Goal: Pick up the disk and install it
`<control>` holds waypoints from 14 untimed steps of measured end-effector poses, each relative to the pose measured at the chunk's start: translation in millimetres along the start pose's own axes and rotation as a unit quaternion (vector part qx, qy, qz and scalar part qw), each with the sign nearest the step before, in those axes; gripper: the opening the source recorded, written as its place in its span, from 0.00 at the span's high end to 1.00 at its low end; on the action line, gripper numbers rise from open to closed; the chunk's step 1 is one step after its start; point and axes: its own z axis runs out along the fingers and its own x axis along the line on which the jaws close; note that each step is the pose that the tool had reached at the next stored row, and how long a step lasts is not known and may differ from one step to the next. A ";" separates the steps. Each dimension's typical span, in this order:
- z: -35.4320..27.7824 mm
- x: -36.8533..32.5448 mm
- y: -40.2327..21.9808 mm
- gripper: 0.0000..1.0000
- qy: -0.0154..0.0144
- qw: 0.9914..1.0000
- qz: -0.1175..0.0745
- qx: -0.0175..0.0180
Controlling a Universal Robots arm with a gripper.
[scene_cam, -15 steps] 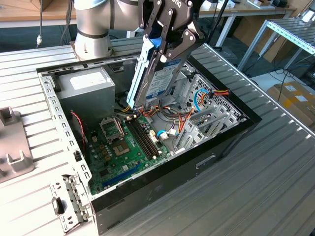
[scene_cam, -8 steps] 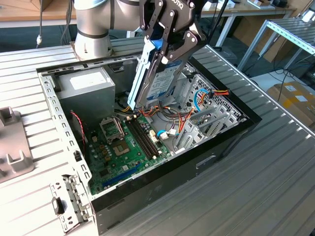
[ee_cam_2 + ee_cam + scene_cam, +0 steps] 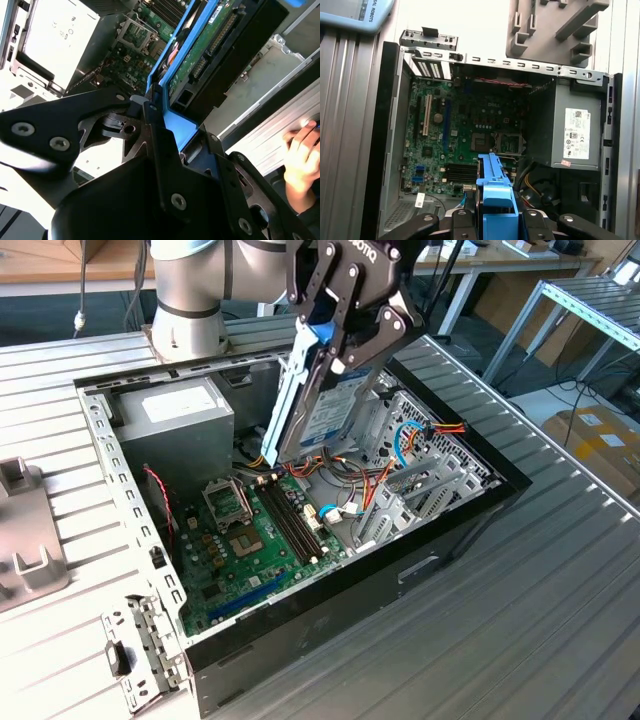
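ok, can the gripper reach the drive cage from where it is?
Probably yes: the gripper, shut on the disk, hangs tilted beside the drive cage with nothing solid between; loose cables at the cage might snag.

Our gripper (image 3: 338, 345) clamped the disk (image 3: 330, 405), tilted steeply, in the frame's upper centre above the open computer case (image 3: 350, 612).

The disk (image 3: 330, 412) is grey metal in a light-blue frame; the tool (image 3: 345, 340) is black, the motherboard (image 3: 250, 552) green, the power supply (image 3: 185, 418) grey, the ribbed tabletop (image 3: 520, 590) silver.
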 end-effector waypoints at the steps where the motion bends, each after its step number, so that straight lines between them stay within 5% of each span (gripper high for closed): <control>1: -0.1 0.6 0.1 0.63 0.000 1.000 0.000 0.000; 14: -1.5 19.4 1.9 0.63 0.000 1.000 0.000 0.000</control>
